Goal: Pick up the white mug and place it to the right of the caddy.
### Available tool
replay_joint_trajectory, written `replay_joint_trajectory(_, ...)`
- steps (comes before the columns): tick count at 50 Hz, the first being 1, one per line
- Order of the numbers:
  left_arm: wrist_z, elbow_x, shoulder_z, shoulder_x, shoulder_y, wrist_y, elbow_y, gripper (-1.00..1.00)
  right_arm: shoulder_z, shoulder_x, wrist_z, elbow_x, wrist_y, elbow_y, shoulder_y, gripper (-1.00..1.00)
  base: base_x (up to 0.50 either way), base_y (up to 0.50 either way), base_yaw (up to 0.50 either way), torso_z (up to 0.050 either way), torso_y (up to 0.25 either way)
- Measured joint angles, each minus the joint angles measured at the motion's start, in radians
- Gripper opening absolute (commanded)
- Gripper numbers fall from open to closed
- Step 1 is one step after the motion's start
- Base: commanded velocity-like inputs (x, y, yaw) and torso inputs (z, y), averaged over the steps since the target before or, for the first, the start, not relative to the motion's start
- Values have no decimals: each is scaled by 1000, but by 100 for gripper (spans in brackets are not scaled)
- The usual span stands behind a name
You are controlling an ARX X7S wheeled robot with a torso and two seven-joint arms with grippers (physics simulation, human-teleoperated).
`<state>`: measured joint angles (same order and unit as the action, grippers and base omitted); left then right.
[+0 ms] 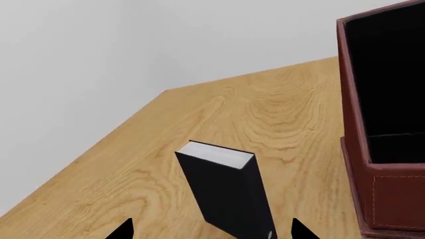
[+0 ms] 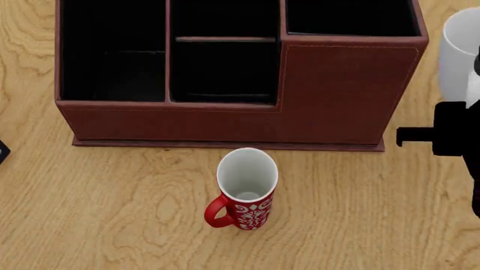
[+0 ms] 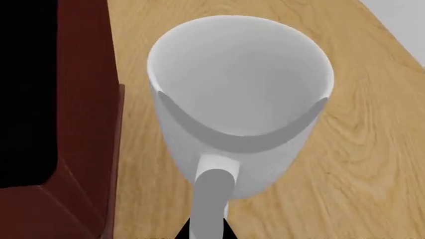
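White mug (image 3: 239, 99) fills the right wrist view, held above the wooden table (image 2: 112, 214), just beside the caddy (image 2: 240, 79) at its 3 o'clock. Right gripper (image 3: 209, 230) closes on the mug's handle. At the caddy's 6 o'clock stands a red mug (image 2: 244, 188). Left gripper (image 1: 212, 230) hangs spread over a black box (image 1: 226, 191), holding nothing.

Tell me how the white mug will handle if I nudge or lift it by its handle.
The white mug looks rigid and glossy, so probably slippery against the pincer. It is empty, so likely light. Once set upright on the wooden table, its wide body should resist tipping; lifted by the handle, it may swing.
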<state>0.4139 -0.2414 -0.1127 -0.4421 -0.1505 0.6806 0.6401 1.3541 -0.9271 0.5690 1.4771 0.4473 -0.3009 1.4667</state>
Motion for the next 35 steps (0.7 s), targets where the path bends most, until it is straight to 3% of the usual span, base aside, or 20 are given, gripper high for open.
replay_joint_trajectory(35, 12, 4, 14, -5, 1, 7, 9, 100, 14, 73, -83, -7, -64, -159, -115, -100, 0, 0, 0, 0, 1)
